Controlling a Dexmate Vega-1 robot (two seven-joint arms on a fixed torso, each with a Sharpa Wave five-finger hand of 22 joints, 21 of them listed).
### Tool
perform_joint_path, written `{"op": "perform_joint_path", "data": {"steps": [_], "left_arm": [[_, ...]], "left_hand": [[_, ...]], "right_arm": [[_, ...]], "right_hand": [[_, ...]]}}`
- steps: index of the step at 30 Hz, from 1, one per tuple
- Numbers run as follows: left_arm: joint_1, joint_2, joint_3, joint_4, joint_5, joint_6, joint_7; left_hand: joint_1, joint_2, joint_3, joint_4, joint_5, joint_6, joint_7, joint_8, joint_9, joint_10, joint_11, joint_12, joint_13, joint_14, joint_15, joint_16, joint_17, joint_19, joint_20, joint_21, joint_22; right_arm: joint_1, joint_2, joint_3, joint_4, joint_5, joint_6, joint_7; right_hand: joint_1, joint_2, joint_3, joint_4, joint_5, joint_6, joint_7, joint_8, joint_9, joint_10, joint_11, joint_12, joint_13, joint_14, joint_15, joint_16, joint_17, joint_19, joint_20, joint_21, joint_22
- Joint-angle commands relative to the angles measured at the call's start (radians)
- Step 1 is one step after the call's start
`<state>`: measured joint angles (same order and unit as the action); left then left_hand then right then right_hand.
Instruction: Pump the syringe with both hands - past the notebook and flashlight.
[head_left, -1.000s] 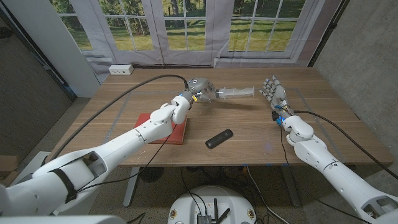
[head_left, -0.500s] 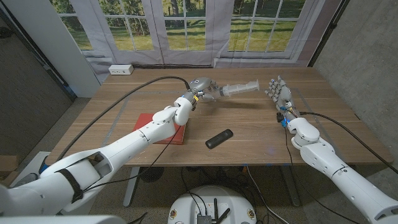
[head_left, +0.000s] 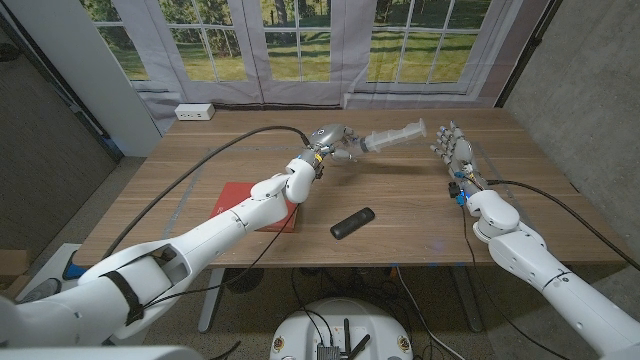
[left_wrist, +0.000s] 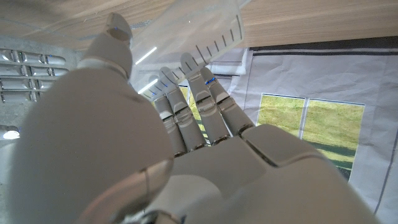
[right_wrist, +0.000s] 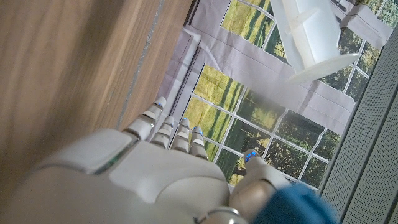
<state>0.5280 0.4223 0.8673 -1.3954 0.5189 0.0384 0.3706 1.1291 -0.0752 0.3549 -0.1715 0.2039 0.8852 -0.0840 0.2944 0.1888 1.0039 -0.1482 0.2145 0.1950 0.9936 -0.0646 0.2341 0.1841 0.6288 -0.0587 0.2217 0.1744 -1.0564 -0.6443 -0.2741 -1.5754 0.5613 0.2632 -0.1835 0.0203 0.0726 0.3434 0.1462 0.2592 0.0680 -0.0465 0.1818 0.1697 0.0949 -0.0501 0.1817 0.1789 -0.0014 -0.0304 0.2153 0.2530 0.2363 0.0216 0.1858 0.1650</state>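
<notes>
Holding the syringe (head_left: 392, 138) in my left hand (head_left: 330, 139), upper middle of the head view, above the counter (head_left: 400, 215); fingers wrapped about the barrel's near end. Barrel clear, printed with graduation marks, tilted so its far end rises toward the upper right of the frame. In the left wrist view the syringe (left_wrist: 186, 34) lies across my fingertips (left_wrist: 189, 62), marks legible.

Right hand (head_left: 452, 150): upper right of the head view, held off the counter, fingers apart and extended, holding nothing. It stands just beside the syringe's raised end; whether it touches I cannot tell. In the right wrist view the syringe's flanged end (right_wrist: 314, 37) shows beyond my right hand (right_wrist: 143, 174), not within the fingers.

Notebook (head_left: 268, 210): red, flat on the counter, left of centre, partly under my left forearm.

Flashlight (head_left: 352, 223): black, lying on the counter at centre, nearer the frame's bottom than the syringe, well apart from both hands.

White power strip (head_left: 194, 112): upper left, at the counter's far edge.
</notes>
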Motion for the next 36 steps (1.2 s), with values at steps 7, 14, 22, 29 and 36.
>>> {"op": "perform_joint_path", "data": {"steps": [7,14,22,29,36], "left_arm": [[0.038,-0.032,-0.006,0.009,-0.066,-0.003,0.037],[0.039,-0.035,0.000,0.015,-0.068,-0.005,0.046],[0.031,-0.026,0.001,0.014,-0.064,-0.002,0.041],[0.019,-0.025,0.004,0.037,-0.065,-0.030,0.048],[0.001,-0.020,0.012,0.073,-0.069,-0.099,0.045]], "left_hand": [[0.076,0.127,-0.005,0.003,0.005,0.141,0.009,0.000,0.004,0.070,-0.053,0.004,0.001,0.102,-0.179,-0.004,0.004,0.012,-0.145,-0.004,0.005],[0.076,0.129,-0.006,0.003,0.005,0.145,0.009,0.000,0.004,0.073,-0.053,0.004,0.001,0.104,-0.179,-0.005,0.004,0.014,-0.145,-0.004,0.005],[0.076,0.130,-0.009,0.003,0.005,0.146,0.006,-0.002,0.005,0.076,-0.053,0.003,0.002,0.105,-0.179,-0.008,0.004,0.017,-0.145,-0.003,0.005],[0.076,0.131,-0.012,0.002,0.005,0.141,0.008,-0.007,0.006,0.069,-0.052,-0.003,0.003,0.102,-0.179,-0.013,0.003,0.019,-0.146,-0.004,0.006],[0.076,0.133,-0.013,0.002,0.005,0.141,0.009,-0.010,0.006,0.071,-0.053,-0.004,0.003,0.101,-0.179,-0.015,0.003,0.018,-0.147,-0.005,0.006]], "right_arm": [[-0.052,-0.037,0.021,-0.083,-0.052,-0.031,-0.059],[-0.076,-0.054,0.037,-0.129,-0.084,-0.041,-0.092],[-0.125,-0.078,0.058,-0.205,-0.166,-0.058,-0.160],[-0.163,-0.088,0.068,-0.269,-0.242,-0.090,-0.216],[-0.198,-0.103,0.087,-0.329,-0.313,-0.132,-0.258]], "right_hand": [[-0.004,0.039,0.002,0.002,0.005,0.007,-0.002,0.007,0.005,0.007,-0.003,0.008,0.003,0.009,-0.008,0.010,0.001,0.014,-0.011,0.006,0.004],[-0.002,0.040,0.003,0.001,0.006,0.012,-0.001,0.008,0.005,0.009,-0.002,0.009,0.003,0.013,-0.007,0.011,0.000,0.016,-0.013,0.006,0.004],[-0.001,0.040,0.004,0.000,0.006,0.019,-0.003,0.009,0.005,0.017,0.000,0.011,0.003,0.020,-0.010,0.013,-0.001,0.022,-0.018,0.008,0.003],[0.002,0.041,0.007,-0.003,0.007,0.024,-0.011,0.010,0.005,0.027,0.002,0.014,0.004,0.029,-0.013,0.014,-0.003,0.032,-0.027,0.010,0.003],[0.003,0.040,0.008,-0.004,0.007,0.025,-0.017,0.009,0.005,0.028,0.002,0.013,0.004,0.032,-0.016,0.015,-0.004,0.036,-0.032,0.010,0.003]]}}
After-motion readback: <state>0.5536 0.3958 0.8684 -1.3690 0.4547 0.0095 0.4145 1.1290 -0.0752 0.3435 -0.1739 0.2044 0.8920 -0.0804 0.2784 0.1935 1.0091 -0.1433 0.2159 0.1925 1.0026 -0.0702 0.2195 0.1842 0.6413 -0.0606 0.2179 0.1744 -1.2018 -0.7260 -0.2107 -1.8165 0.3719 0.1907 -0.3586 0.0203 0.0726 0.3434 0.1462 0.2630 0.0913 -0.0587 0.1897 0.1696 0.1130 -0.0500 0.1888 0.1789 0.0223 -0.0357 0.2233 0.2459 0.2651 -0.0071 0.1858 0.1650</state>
